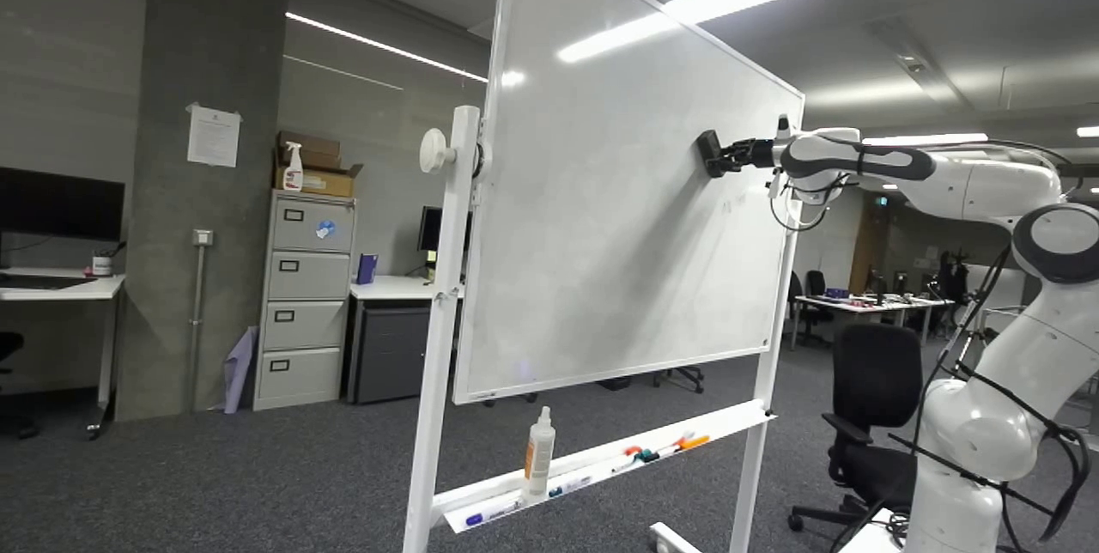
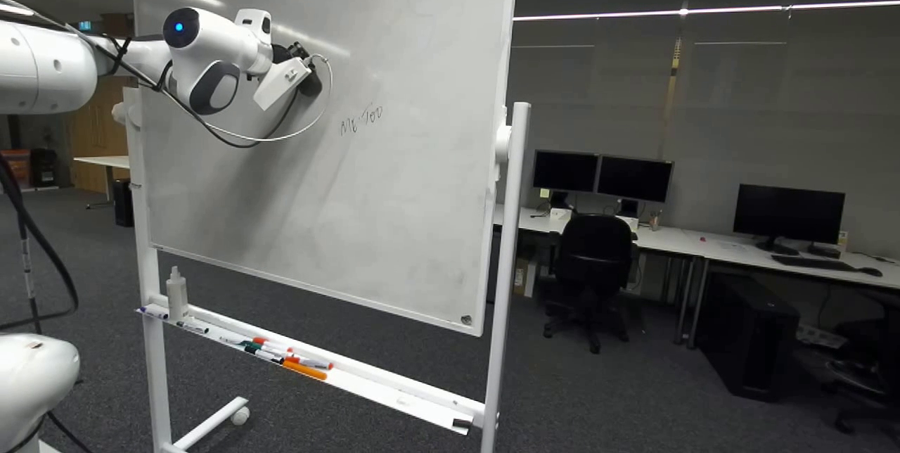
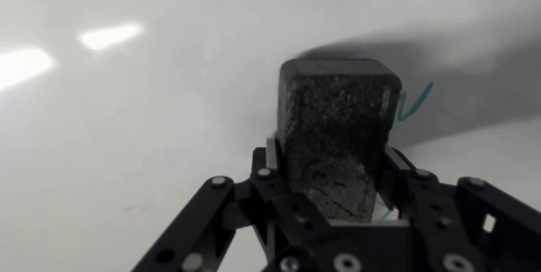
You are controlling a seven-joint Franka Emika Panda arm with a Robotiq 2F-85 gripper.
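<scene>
Wrist view, from the left: a faint pink smudge (image 3: pixel 130 208) marks the whiteboard (image 3: pixel 127 137); next comes the hand (image 3: pixel 334 158), its two fingers (image 3: pixel 271 153) clamped on either side of a black block (image 3: pixel 338 107) that looks like a board eraser; teal strokes (image 3: pixel 422 98) show just beside its right edge. The black block sits against the whiteboard or very near it; contact cannot be made out.

In an exterior view, same order: the white arm (image 2: pixel 221 41) extends from the left edge; a bottle (image 2: pixel 177 296) stands upright on the tray (image 2: pixel 373 383) well below, with markers (image 2: pixel 306 368) lying to its right; the handwriting (image 2: pixel 362 120), reading "ME TOO", lies to the right of the hand and a little lower.

The step under way seems to be wiping the whiteboard, with the handwriting yet to be rubbed out. The next move calls for the black block's far face laid flat and swept across the handwriting, with steady pressure and a grip firm enough that it doesn't twist between the fingers.
</scene>
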